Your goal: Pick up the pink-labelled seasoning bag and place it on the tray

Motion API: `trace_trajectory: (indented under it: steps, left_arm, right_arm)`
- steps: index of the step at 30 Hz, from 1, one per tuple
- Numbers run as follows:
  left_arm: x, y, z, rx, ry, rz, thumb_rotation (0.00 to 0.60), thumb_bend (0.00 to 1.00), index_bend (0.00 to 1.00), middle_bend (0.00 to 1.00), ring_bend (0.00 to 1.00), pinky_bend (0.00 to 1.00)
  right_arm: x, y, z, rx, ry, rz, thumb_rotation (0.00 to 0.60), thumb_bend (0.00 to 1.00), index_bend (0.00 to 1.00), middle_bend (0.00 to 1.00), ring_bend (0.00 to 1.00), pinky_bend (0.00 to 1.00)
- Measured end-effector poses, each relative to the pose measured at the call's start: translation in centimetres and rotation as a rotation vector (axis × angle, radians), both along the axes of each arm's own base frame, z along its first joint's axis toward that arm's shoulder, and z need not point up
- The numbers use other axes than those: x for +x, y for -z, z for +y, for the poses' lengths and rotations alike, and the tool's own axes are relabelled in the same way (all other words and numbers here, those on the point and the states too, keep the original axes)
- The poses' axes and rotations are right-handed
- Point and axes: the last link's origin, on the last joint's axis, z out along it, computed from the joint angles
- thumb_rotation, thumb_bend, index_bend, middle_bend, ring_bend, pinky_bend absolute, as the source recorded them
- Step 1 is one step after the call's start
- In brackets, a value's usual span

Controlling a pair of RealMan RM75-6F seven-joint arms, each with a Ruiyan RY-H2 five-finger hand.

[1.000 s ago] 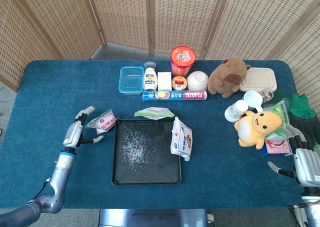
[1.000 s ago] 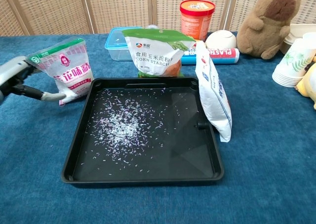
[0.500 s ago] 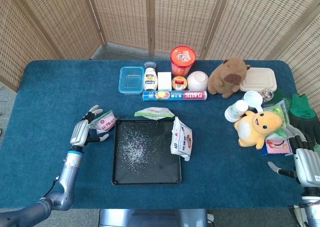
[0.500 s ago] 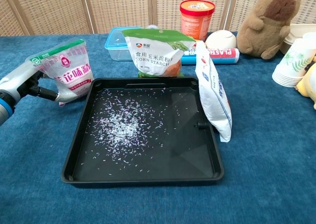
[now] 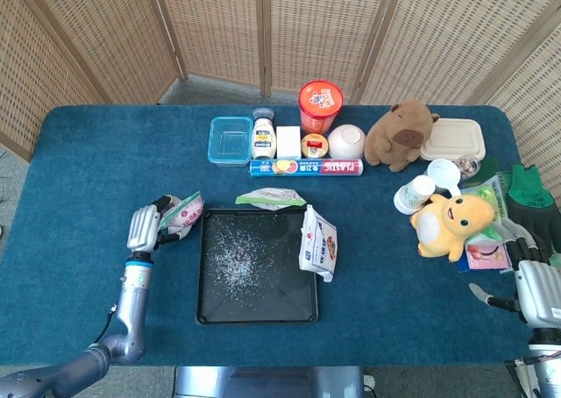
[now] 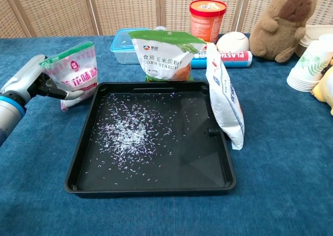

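Blue cloth covers the table (image 5: 79, 179). At far left we see the left hand (image 6: 32, 82) with fingers (image 6: 58, 93) wrapped around the pink-labelled bag (image 6: 75, 75), which stands upright, long axis vertical, just outside the tray (image 6: 86, 142) rim. Open tray floor lies to the fingers' right, past the rim. We judge lift-over next. Right hand (image 5: 536, 294) sits far off, fingers apart, holding nothing.

The right robot hand (image 5: 536, 291) is cut off by the head view's lower right corner, its fingers spread open. In the chest view, the capybara toy (image 6: 287, 18) and paper cups (image 6: 311, 64) run past the frame's edge.
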Motion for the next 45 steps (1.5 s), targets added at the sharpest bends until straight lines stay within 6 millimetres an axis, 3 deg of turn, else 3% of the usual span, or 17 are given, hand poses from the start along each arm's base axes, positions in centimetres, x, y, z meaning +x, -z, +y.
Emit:
trace_trajectory:
  steps: [9,18,26,36,45]
  left_arm:
    - [-0.5,-1.3,0.2,0.01,0.074,0.063,0.6,0.34,0.63,0.48,0.49,0.57]
    - [-2.5,-6.1,-1.0,-0.015,0.209,0.173,0.6,0.34,0.63,0.48,0.49,0.57]
    - [-3.2,-10.0,-2.6,-0.041,0.366,0.417,0.6,0.36,0.63,0.48,0.49,0.59]
    - [-0.4,-14.0,-3.4,-0.02,0.572,0.767,0.6,0.36,0.63,0.5,0.51,0.61]
    - [2.7,-14.3,-2.4,0.007,0.755,1.012,0.6,0.37,0.64,0.5,0.51,0.64]
  right_arm:
    - [0.0,-0.1,0.0,-0.002,0.001,-0.002,0.6,0.0,0.0,0.0,0.01,0.0]
    - [0.0,0.1,0.0,0.003,0.002,0.005,0.6,0.0,0.0,0.0,0.01,0.0]
    - [0.1,0.3,-0.1,0.006,0.006,0.008,0.6,0.0,0.0,0.0,0.01,0.0]
    - [0.2,0.6,-0.1,0.015,0.007,0.015,0.6,0.0,0.0,0.0,0.01,0.0]
    - [0.1,0.6,-0.2,0.011,0.01,0.013,0.6,0.0,0.0,0.0,0.01,0.0]
